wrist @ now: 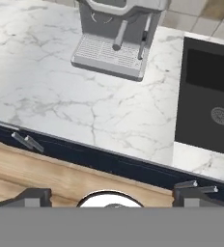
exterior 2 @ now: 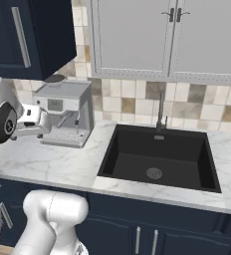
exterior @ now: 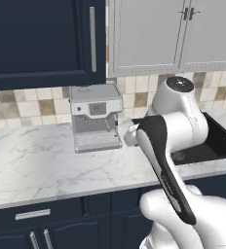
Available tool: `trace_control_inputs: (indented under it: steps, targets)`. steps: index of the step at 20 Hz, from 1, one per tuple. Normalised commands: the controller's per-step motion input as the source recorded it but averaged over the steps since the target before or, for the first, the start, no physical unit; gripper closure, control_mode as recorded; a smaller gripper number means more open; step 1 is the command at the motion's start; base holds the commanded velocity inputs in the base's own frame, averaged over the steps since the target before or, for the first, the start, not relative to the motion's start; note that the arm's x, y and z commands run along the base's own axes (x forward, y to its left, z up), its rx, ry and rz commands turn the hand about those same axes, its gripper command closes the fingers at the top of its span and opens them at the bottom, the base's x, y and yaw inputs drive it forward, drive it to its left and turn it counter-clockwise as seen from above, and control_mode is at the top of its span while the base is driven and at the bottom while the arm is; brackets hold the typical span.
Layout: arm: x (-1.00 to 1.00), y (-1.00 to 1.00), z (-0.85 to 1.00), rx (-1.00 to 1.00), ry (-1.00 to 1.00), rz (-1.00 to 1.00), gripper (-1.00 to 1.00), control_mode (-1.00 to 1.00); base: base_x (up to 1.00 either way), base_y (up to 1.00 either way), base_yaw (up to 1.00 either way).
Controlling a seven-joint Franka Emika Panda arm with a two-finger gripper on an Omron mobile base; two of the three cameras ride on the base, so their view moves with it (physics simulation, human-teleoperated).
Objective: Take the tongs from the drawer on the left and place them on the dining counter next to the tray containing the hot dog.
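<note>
Drawer [exterior: 34,214] sits shut, low left under the marble desk [exterior: 37,165], its silver bar handle [exterior: 32,214] horizontal; tongs presumably inside, unseen. Your hand [wrist: 111,197] is spread wide, holding nothing, above the desk's near edge. Lower it left of the coffee machine [exterior: 95,116], straddle the handle squarely, then pull straight out.

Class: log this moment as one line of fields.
pincer: open, empty | drawer: shut | nearby: coffee machine, sink
</note>
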Motion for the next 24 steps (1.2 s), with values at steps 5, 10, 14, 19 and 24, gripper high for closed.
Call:
trace_control_inputs:
  steps: [5, 10, 14, 19, 24]
  targets:
    - [0.00, 0.36, -0.45, -0.19, -0.02, 0.09, -1.00, -1.00, 0.00, 0.00, 0.00]
    - [0.00, 0.39, -0.40, -0.13, -0.08, 0.04, -1.00, -1.00, 0.00, 0.00, 0.00]
    - [-0.03, 0.48, -0.23, -0.06, -0.03, 0.04, -1.00, -1.00, 0.00, 0.00, 0.00]
    - [-0.12, 0.38, -0.17, -0.05, 0.00, 0.08, -1.00, -1.00, 0.00, 0.00, 0.00]
    - [-0.14, 0.32, -0.13, -0.04, 0.00, 0.09, -1.00, -1.00, 0.00, 0.00, 0.00]
